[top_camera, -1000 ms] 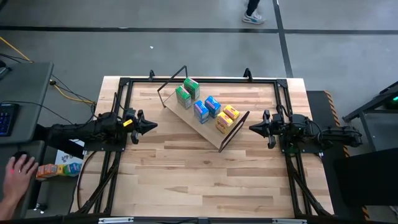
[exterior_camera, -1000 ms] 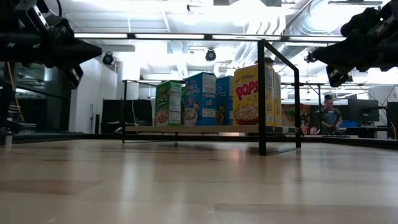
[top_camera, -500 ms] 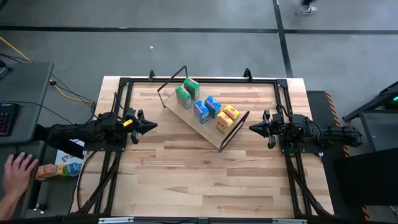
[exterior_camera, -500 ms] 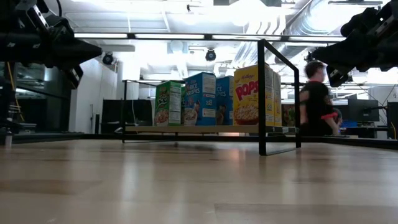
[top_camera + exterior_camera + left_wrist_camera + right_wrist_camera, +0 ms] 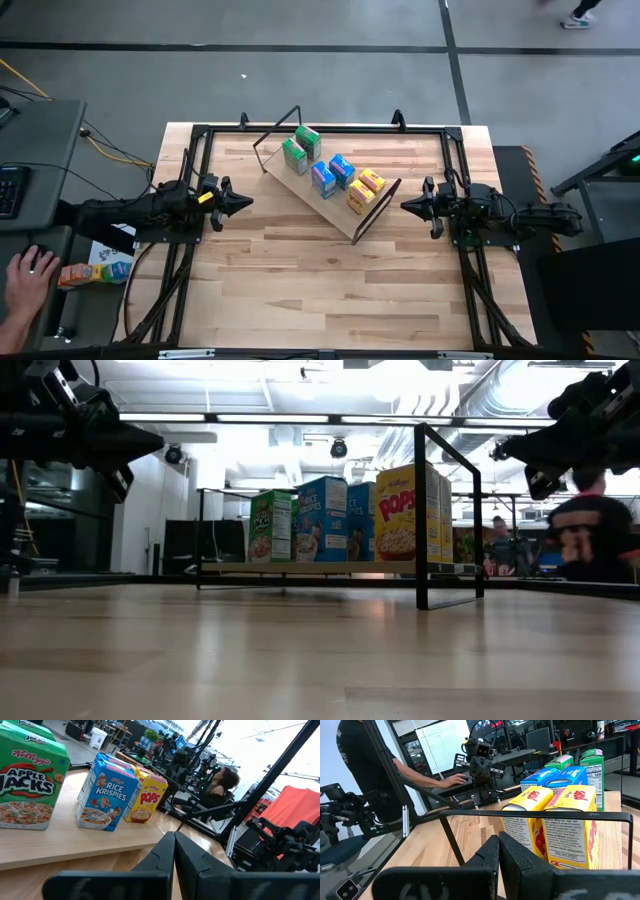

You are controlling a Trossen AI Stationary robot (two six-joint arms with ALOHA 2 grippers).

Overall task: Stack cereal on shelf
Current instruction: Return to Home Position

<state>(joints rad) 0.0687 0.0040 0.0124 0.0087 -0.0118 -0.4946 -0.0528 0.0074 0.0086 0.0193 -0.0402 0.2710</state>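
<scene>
Only a person (image 5: 590, 525) moved; left pincer (image 5: 243, 203), right pincer (image 5: 408, 206) closed, apart from shelf (image 5: 310, 200).

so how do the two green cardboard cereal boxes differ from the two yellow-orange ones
The green cardboard cereal boxes read Apple Jacks; the yellow-orange cardboard cereal boxes read Pops. The green pair stands at the end nearer the left gripper, the yellow-orange pair nearer the right gripper. Both pairs stand upright on the light-wood shelf board.
</scene>
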